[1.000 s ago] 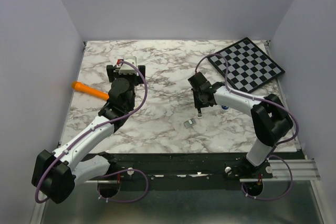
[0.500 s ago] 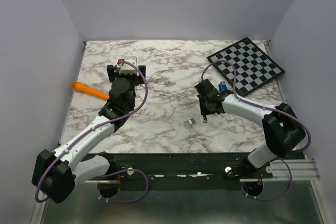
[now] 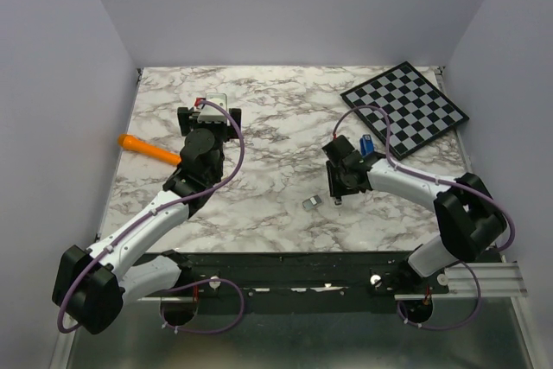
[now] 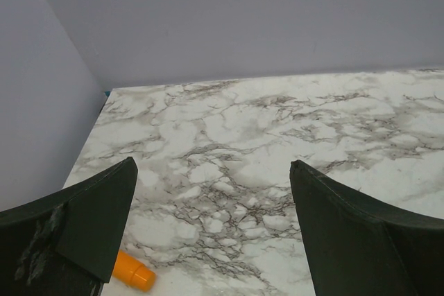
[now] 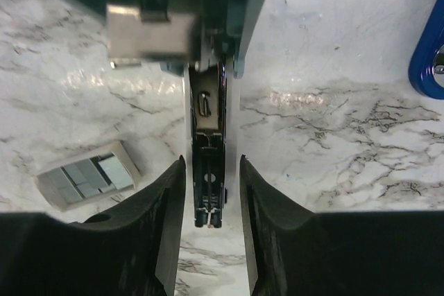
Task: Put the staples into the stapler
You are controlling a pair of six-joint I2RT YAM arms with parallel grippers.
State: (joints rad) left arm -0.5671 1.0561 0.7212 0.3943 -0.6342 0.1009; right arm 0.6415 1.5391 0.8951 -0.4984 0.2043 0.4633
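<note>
The stapler (image 5: pixel 177 5) shows in the right wrist view with its light blue top at the top of the frame. Its silvery metal channel (image 5: pixel 208 136) runs down between my right fingers. My right gripper (image 5: pixel 212 161) is opening its jaws on either side of the channel, low over the table. In the top view it (image 3: pixel 338 192) sits right of centre. The staples (image 5: pixel 87 179) lie in a small beige tray just left of it, also seen from above (image 3: pixel 312 203). My left gripper (image 4: pixel 213 163) is wide open and empty at the back left (image 3: pixel 208 112).
An orange pen-like stick (image 3: pixel 149 149) lies left of the left gripper and shows in the left wrist view (image 4: pixel 132 273). A checkerboard (image 3: pixel 404 108) lies at the back right. A dark blue piece (image 3: pixel 366 144) sits just behind the right gripper, at the right edge of the wrist view (image 5: pixel 429 67).
My right gripper has moved right and toward the near edge with the stapler channel in it, uncovering the dark blue piece behind it. The left arm has not moved.
</note>
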